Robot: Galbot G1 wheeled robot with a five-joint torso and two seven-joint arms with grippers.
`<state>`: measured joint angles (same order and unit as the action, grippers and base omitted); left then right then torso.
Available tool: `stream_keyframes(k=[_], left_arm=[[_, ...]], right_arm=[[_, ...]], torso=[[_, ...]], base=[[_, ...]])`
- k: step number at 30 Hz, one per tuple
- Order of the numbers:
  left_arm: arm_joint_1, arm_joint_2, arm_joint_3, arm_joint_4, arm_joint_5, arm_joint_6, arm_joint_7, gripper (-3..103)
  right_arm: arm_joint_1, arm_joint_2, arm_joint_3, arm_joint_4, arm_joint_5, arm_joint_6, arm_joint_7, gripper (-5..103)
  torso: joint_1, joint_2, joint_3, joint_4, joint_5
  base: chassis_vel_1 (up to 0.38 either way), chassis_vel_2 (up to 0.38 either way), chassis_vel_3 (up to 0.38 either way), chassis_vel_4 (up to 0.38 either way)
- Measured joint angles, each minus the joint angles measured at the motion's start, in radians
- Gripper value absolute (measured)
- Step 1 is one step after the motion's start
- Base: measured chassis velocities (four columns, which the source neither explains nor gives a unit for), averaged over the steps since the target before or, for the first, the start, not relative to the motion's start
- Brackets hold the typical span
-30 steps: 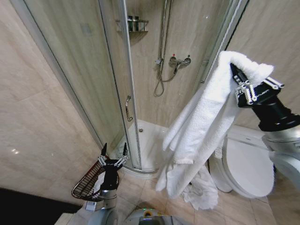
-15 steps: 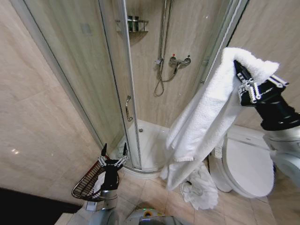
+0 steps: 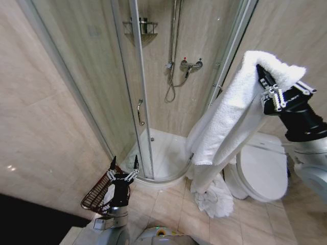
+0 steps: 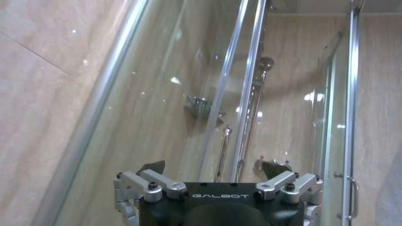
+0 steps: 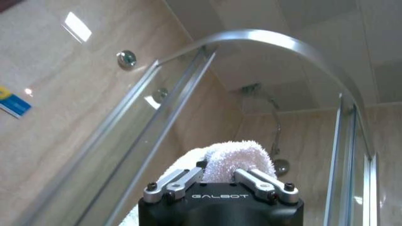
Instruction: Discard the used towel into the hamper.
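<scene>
Right end effector [image 3: 266,88] raised high at the right, clamped on a fold of the white towel [image 3: 225,127], the rest of the cloth hanging in a long drape down toward the floor beside the toilet [image 3: 260,171]. Confirmed from the right wrist view: both fingers pinched around a bunched tuft of towel [image 5: 229,162]. Left end effector [image 3: 122,169] held low at the left, fingers spread and empty, pointing up just in front of the hamper [image 3: 99,193]. Hamper sitting on the floor tiles against the wall, beside the curved glass shower door [image 3: 138,102], well apart from the towel. A second heap of white cloth [image 3: 212,196] lying on the floor under the hanging end. Risks from here, as a judgement: a shallow pinch on one fold could slip and drop the towel short of the hamper; the trailing end could drag over the floor heap or snag the door handle [image 3: 138,112] during the swing across; a long drape could spill over the small rim rather than settle inside; the left arm standing close to the hamper could block the drop.
</scene>
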<state>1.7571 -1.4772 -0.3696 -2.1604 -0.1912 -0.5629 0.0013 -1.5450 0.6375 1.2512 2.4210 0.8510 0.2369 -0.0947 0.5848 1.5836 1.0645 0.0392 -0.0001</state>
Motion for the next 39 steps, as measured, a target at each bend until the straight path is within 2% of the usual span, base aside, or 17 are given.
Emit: stream_keyframes(k=[1, 6, 9, 13, 21, 39], left_arm=[[0.0, 0.0, 0.0, 0.0, 0.0, -0.003, 0.0, 100], [0.003, -0.003, 0.0, -0.002, -0.002, -0.006, 0.001, 100], [0.003, -0.004, 0.0, -0.004, -0.003, -0.006, 0.0, 100], [0.004, -0.006, -0.001, -0.007, -0.004, -0.006, -0.001, 100], [0.002, -0.006, -0.012, -0.01, -0.006, -0.006, -0.001, 100], [0.007, -0.012, -0.019, -0.023, -0.007, -0.005, -0.001, 100]], right_arm=[[0.0, 0.0, -0.001, 0.002, 0.002, 0.0, 0.002, 5], [-0.004, 0.007, -0.003, 0.003, 0.002, 0.003, 0.004, 5], [-0.005, 0.008, -0.003, 0.004, 0.002, 0.004, 0.002, 5], [-0.004, 0.006, -0.006, 0.004, 0.002, 0.004, 0.0, 5], [0.0, -0.001, -0.007, 0.008, 0.004, 0.003, 0.0, 5], [0.015, -0.022, -0.041, 0.018, 0.009, -0.001, 0.006, 5]], torso=[[0.0, 0.0, 0.0, 0.0005, -0.0005], [-0.001, 0.001, 0.0, -0.0005, 0.0001], [0.0, 0.001, 0.0, -0.0003, 0.0006], [0.002, 0.0, 0.001, 0.0005, 0.0005], [0.001, 0.0, 0.001, -0.0003, 0.0], [0.001, 0.001, 0.001, -0.0001, 0.0001]], base=[[0.201, -0.218, -0.155, 0.18], [0.121, -0.089, -0.12, 0.085], [-0.008, -0.035, -0.003, 0.005], [-0.053, 0.054, 0.074, -0.044], [0.001, 0.032, 0.036, 0.007], [0.092, 0.083, 0.08, 0.088]])
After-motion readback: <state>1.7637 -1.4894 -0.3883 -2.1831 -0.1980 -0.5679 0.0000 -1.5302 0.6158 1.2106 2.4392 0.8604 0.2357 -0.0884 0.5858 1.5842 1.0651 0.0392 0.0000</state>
